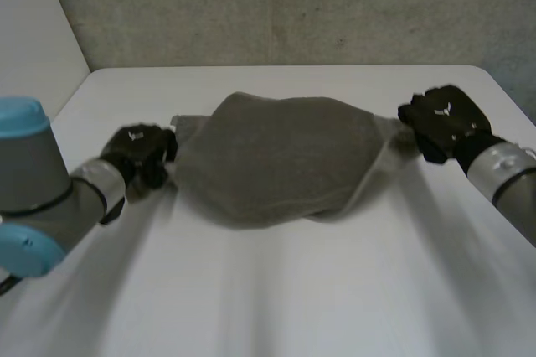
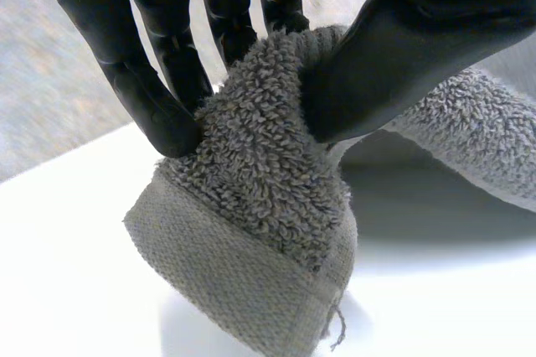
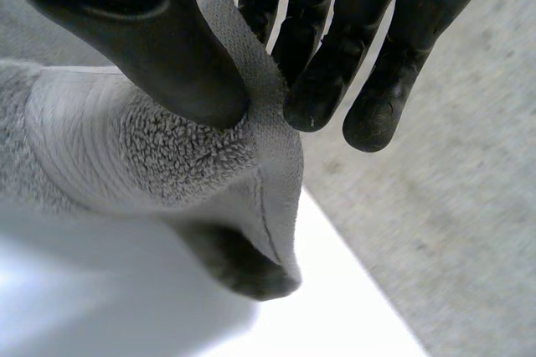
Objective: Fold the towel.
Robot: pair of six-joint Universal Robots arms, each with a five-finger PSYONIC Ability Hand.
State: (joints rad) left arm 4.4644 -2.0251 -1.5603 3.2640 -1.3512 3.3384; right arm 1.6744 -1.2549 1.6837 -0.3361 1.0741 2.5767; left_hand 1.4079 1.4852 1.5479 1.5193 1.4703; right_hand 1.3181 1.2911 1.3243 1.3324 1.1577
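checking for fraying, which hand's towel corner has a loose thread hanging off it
The corner pinched by the left hand: a loose thread dangles from the woven hem of the towel there. The corner in the right hand shows no thread.

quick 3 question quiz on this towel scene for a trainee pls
1. True or false: the towel lies flat and untouched on the table.
2. How does the left hand hold the towel? A) pinched between thumb and fingers B) palm pressed flat on top C) not touching it
3. Fill in: the right hand pinches a ___ of the towel.

Key: 1 false, both hands grip it; 2 A; 3 corner.
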